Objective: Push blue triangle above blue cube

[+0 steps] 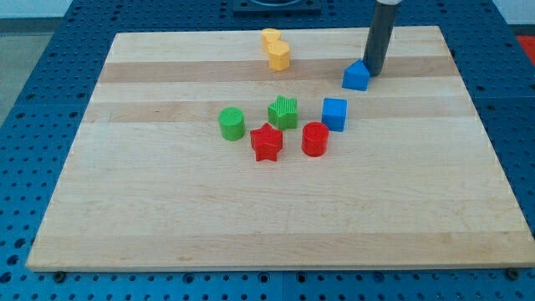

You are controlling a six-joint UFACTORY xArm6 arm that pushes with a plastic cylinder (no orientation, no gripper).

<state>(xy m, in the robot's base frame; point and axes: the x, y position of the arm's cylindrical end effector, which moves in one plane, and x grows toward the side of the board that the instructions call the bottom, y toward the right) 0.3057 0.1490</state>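
1. Blue triangle (356, 76) sits on the wooden board (167, 209) near its far edge, toward the far right corner. It lies beyond the blue cube (334, 114) and a little to the view's right of it, the two apart.

2. My tip (373, 72) is touching or just beside the triangle's upper right side, the dark rod rising out of the view's top. There are no fingers here to open or close; the rod grasps nothing and only presses sideways.

3. In the same camera view, a green cylinder (231, 123), green star-like block (283, 111), red star (267, 142) and red cylinder (314, 139) cluster mid-board, left of the cube. Two yellow blocks (275, 49) sit touching at the far edge.

4. The triangle looks small, rigid and light, likely to slide easily on the smooth wood. Its slanted faces may make it spin if pushed off-centre.

5. I judge it is nearly in place; a short nudge toward the view's left, applied flat against its right face, would line it up directly above the cube.
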